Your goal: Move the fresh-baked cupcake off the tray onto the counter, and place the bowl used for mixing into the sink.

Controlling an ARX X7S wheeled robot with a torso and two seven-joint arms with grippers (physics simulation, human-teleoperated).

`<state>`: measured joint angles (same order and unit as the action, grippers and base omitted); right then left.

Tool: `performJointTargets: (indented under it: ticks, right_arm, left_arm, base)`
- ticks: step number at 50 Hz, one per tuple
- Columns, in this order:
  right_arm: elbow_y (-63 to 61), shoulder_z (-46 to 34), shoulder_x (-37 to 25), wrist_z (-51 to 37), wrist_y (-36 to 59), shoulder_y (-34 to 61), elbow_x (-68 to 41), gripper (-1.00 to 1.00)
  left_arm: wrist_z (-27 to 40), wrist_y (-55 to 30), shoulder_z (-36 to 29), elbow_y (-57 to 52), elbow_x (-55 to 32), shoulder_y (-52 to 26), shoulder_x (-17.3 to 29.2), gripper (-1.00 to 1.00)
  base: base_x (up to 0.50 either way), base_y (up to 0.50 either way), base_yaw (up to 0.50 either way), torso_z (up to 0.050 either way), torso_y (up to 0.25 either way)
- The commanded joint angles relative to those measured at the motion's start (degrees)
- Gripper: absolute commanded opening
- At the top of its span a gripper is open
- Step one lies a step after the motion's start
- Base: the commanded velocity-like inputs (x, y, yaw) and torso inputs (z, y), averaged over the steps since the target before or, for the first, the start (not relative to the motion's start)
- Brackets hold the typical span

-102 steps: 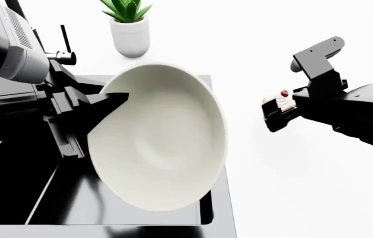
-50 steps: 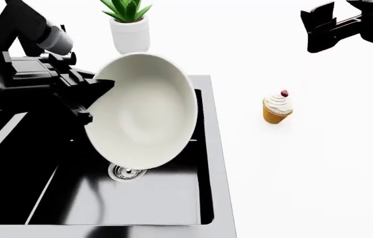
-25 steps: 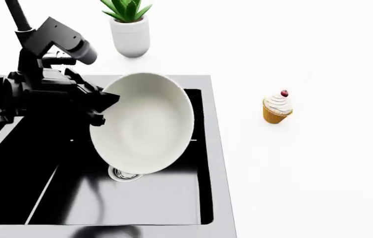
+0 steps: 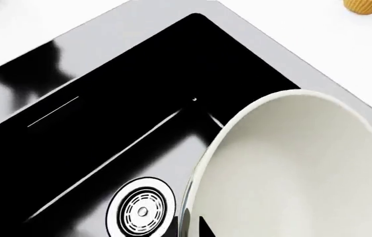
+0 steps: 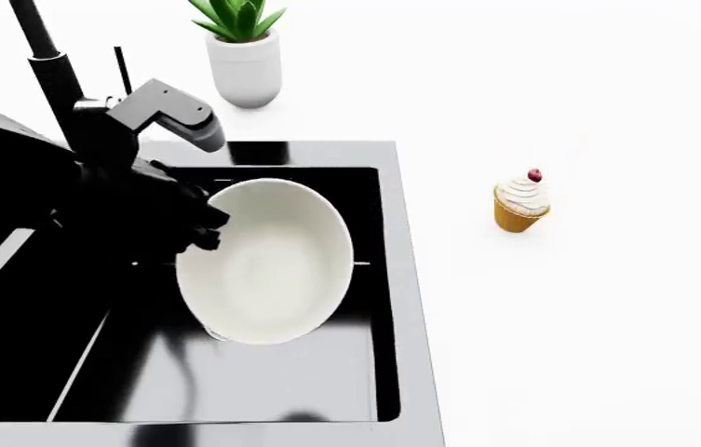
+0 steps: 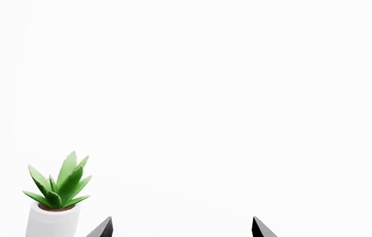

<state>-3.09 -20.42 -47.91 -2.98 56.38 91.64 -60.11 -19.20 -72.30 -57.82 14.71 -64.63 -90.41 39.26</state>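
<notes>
One bowl (image 5: 265,261) hangs tilted over the sink (image 5: 382,279), left jaws clamped on its nine-o'clock rim; right jaws spread; cupcake (image 5: 521,201) on the surface (image 5: 573,326).

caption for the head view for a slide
Left hand lowers the bowl into the sink; cupcake on counter.

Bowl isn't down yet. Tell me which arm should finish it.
Left. Its hand grips the bowl at the rim, tilted over the sink above the drain. The right hand is open, out of the head view, facing the plant. The cupcake already stands on the counter.
</notes>
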Motion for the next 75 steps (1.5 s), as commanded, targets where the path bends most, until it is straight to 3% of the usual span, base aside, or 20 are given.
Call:
performJointTargets:
  ticks: [1, 20, 35, 48, 57, 58, 75]
  right_arm:
    - [-1.4, 1.2, -0.8, -0.3, -0.6, -1.4, -1.1, 1.0]
    - [-3.0, 1.7, -0.5, -0.5, -1.3, -1.2, -1.6, 1.0]
    - [-5.5, 2.3, -1.0, -0.3, -0.7, -0.4, -3.3, 1.0]
    - [-5.8, 1.1, -0.5, 0.2, -0.2, 0.9, -2.8, 1.0]
    - [-5.7, 1.2, -0.5, 0.4, -0.5, 0.7, -2.7, 1.0]
    - [-5.7, 1.2, -0.4, 0.2, -0.6, 0.6, -2.8, 1.0]
    - [-5.8, 1.0, 0.1, -0.1, -1.1, -0.3, -2.8, 1.0]
  left_arm:
    - [-4.8, -0.7, -8.5, 5.7, 7.5, -3.3, -4.0, -1.0]
    - [-11.2, 3.9, -19.1, 13.2, 16.2, -2.3, -9.4, -1.0]
    - [-18.8, 9.9, -26.5, 27.5, 23.1, -2.6, -17.7, -1.0]
    - [-20.7, 12.7, -26.9, 31.8, 24.0, -1.4, -18.9, -1.0]
    - [-21.4, 12.8, -27.0, 28.7, 23.4, -1.0, -17.9, -1.0]
    - [-21.5, 12.8, -26.9, 28.9, 23.2, -0.8, -18.0, 1.0]
    - [-19.8, 11.0, -25.5, 22.3, 21.8, -2.2, -13.9, 1.0]
  base:
    - [0.0, 0.0, 0.0, 0.0, 0.0]
    - [0.0, 0.0, 0.0, 0.0, 0.0]
    - [0.0, 0.0, 0.0, 0.001, 0.0]
    - [0.0, 0.0, 0.0, 0.0, 0.001]
    - [0.0, 0.0, 0.0, 0.0, 0.0]
    - [0.0, 0.0, 0.0, 0.0, 0.0]
    - [0.0, 0.0, 0.0, 0.0, 0.0]
